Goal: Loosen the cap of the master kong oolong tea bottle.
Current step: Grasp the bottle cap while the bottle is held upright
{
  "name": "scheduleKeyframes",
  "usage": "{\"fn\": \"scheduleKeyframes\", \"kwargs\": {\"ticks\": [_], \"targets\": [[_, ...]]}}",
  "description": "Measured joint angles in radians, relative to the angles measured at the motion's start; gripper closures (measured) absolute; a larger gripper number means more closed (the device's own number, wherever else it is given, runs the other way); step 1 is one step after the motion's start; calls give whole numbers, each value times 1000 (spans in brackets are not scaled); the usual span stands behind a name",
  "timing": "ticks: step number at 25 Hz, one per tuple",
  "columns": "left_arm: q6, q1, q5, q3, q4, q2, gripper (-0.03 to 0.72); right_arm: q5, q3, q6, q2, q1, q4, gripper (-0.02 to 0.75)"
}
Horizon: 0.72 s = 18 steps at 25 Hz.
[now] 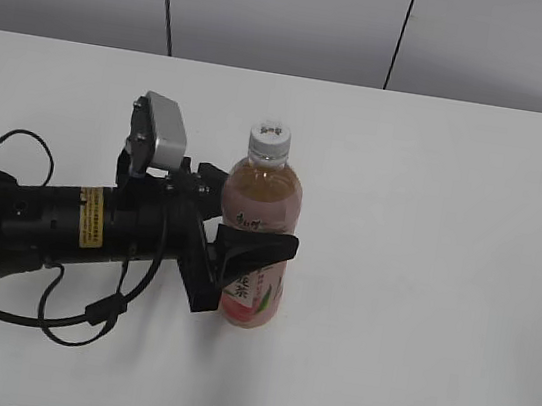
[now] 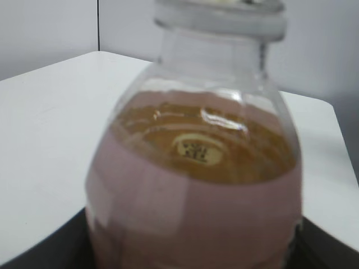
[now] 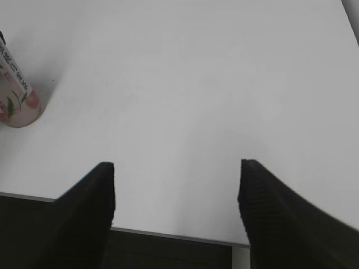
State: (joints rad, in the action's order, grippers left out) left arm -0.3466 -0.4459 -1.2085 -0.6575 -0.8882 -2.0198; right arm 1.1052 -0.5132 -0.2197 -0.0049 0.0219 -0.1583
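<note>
You have the master kong oolong tea bottle (image 1: 256,241) standing upright near the middle of the table (image 1: 441,288), the cap (image 1: 270,139) on top. The left gripper (image 1: 244,250) reaches in from the left, its jaws around the bottle's midsection.

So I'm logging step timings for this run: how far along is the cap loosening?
Done: the left tool has closed around the master kong oolong tea bottle at label height, and the bottle stands upright on the table. In hand: that steadying hold. Left: all the twisting. The cap sits on the neck untouched, and the right tool hangs open above bare table, away from the bottle.
</note>
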Motion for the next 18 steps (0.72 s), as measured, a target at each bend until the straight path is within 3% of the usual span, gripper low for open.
{"fn": "scheduleKeyframes", "kwargs": {"ticks": [5,9,13,18], "targets": [[0,0,0,0,-1,0,251,-19,-10,-3,41,0,1,216],[0,0,0,0,-1,0,251,-146,-41,-53,197,0,-13,216],[0,0,0,0,-1,0,251,-248,-95,-158,411,0,-117,216],[0,0,0,0,-1,0,251,-250,-265,-296,727,0,-233,216]]}}
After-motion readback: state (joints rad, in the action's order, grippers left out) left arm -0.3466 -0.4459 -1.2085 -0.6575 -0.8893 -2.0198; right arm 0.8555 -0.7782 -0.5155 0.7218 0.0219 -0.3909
